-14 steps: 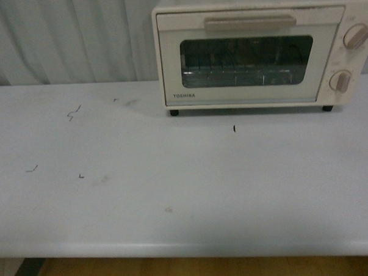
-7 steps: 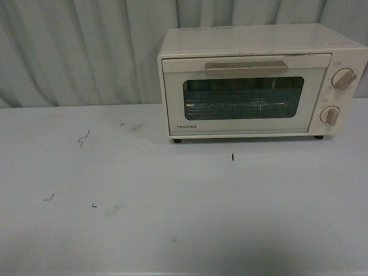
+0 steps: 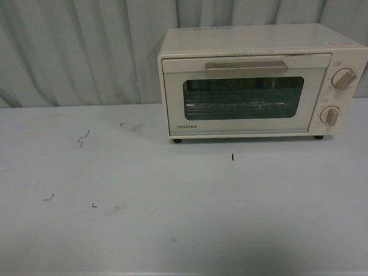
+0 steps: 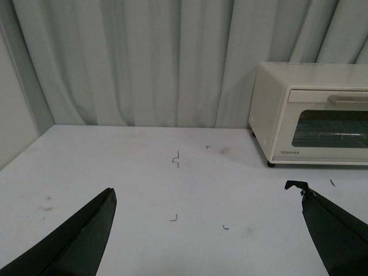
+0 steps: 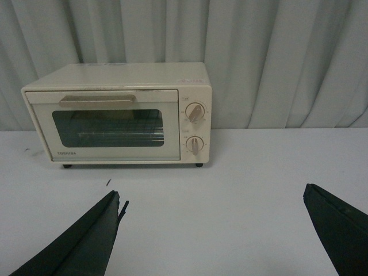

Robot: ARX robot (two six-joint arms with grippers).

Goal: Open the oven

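The cream-white boxy toaster oven, door shut, sits toward the pale table's far right corner, its beige bar handle facing the left gripper and right gripper, both spread wide, empty, seemingly ready to grasp.

Left wrist view: frame edge cutting off oven partway across window. Bottom edges cutting off left gripper and right gripper just behind fingertips. Front view: markings beside knobs showing too small to read; dark marks on table showing too tiny to identify.

Shut cream oven on white table, before grey curtain
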